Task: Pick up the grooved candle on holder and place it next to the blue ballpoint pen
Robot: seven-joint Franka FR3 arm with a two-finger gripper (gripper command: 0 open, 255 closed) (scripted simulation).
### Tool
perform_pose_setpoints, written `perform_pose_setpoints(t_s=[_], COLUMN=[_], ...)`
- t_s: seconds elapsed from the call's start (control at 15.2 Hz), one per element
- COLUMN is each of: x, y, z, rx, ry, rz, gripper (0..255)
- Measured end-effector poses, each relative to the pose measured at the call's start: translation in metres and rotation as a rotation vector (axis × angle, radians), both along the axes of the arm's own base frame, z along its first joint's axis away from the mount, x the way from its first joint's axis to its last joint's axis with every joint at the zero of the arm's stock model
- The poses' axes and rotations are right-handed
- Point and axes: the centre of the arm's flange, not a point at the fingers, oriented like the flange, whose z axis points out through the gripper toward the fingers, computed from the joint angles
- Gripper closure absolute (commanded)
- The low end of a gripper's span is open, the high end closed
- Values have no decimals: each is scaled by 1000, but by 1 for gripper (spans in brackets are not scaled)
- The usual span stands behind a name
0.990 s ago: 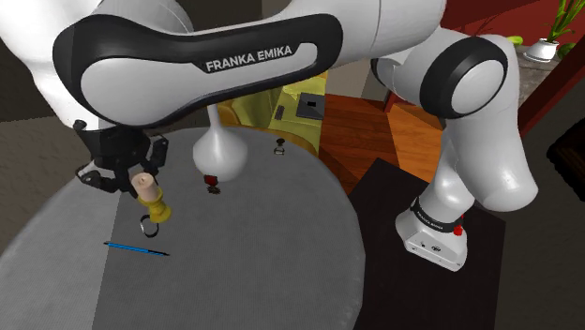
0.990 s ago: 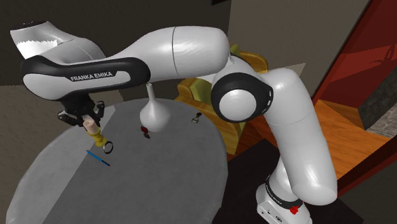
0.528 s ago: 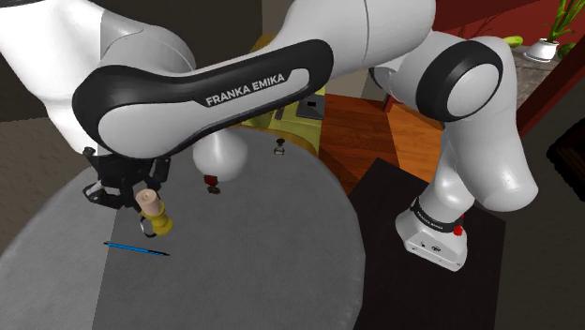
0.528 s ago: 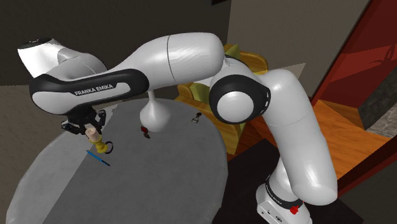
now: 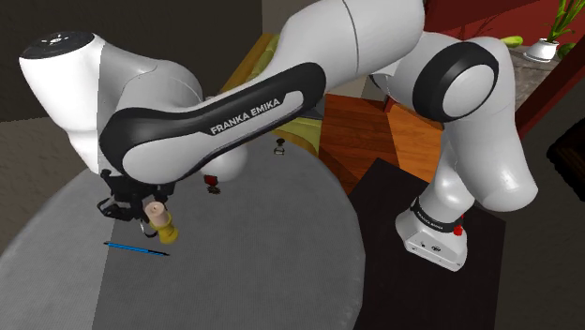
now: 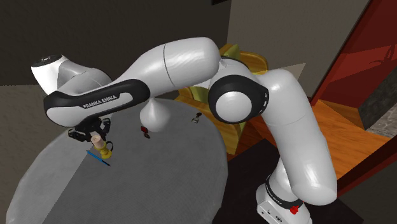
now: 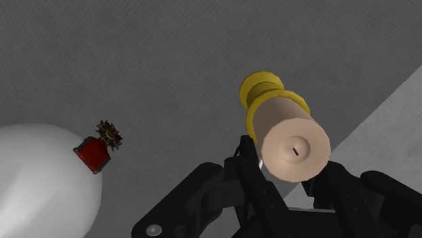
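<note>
Gripper [image 5: 148,206] clasps the candle [image 5: 157,213] near its top, holder [image 5: 166,228] downward, low beside the pen [image 5: 136,248] for placing.

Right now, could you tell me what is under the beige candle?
Beneath the beige candle sits its yellow holder, then grey round table; the holder covers the spot directly below.

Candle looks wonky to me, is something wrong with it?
It is tilted: the candle leans in the gripper, which clasps it near its top, close to the pen on the table. That is just how it is held. Nothing looks spilled or broken.
</note>
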Motion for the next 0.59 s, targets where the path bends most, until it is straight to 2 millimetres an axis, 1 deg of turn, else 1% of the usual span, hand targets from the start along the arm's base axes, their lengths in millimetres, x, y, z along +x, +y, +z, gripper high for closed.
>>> perform_pose_setpoints(t_s=[0.59], x=[0], y=[0], z=[-47], rx=[0], ry=[0], rz=[0], gripper=[255])
